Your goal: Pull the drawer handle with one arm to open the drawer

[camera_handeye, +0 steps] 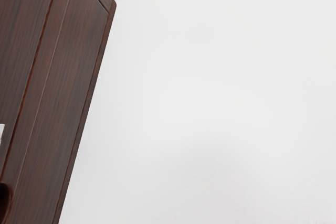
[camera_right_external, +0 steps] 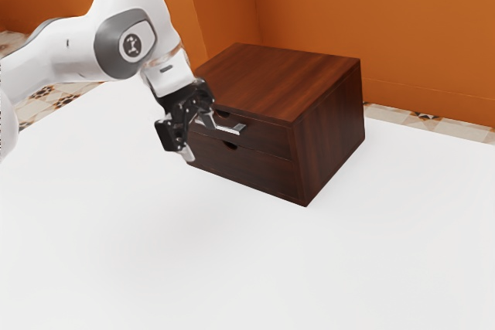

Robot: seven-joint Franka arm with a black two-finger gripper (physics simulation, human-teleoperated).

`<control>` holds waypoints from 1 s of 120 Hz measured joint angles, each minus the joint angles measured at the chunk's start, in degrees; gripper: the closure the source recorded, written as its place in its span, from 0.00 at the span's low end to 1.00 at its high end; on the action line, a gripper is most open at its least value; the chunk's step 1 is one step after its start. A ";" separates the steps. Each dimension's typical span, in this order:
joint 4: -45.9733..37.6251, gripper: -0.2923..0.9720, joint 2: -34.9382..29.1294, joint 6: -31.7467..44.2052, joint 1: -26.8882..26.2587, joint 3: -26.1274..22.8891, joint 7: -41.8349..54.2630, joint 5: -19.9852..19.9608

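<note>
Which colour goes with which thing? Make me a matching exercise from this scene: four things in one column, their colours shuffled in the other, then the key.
Things:
1. cabinet
2. table
3. wall
4. upper drawer handle

Colours:
A. white
B. silver-grey
C. orange
D. dark brown

Pairs: 1-D, 2-A, 3-C, 4-B
</note>
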 joint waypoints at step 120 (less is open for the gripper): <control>-4.24 0.23 0.22 13.69 0.65 0.28 21.24 -2.61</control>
